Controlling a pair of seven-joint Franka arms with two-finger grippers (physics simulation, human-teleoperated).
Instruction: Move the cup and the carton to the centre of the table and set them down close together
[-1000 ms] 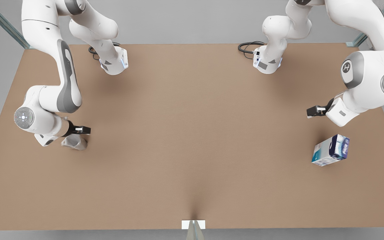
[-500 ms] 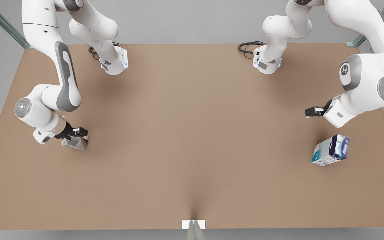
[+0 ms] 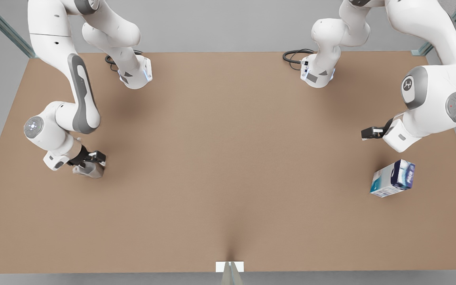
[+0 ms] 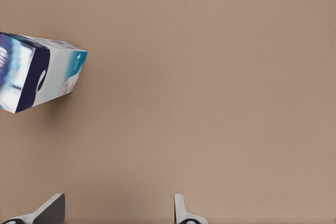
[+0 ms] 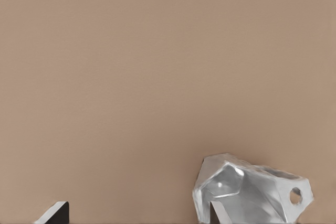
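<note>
The first step is in hand: both things are being reached for, and neither has been picked up yet. The small silvery-grey faceted cup (image 3: 88, 170) sits on the big plain brown surface (image 3: 228, 166) near the front view's left edge, far from the middle. The box-shaped carton printed white, teal and dark blue (image 3: 393, 178) sits near the front view's right edge, also far from the middle.

The right hand (image 3: 92, 157) is seen low over the cup. In the right wrist view the fingers are spread apart, and one fingertip (image 5: 219, 214) looks to be at the cup (image 5: 252, 195), perhaps just inside its rim. The cup is not clamped. The right arm is bent sharply, with its wrist pointed down at the surface.

The left hand (image 3: 368, 133) is held above the surface, near the carton but apart from it. In the left wrist view its fingers (image 4: 181, 211) are spread wide, and the carton (image 4: 39, 72) lies off to one side, not between them. The left arm is reached out with its wrist tipped down.

Next, the right hand probably needs to be closed on the cup wall. The left hand likely needs to be moved over the carton and lowered around it.
</note>
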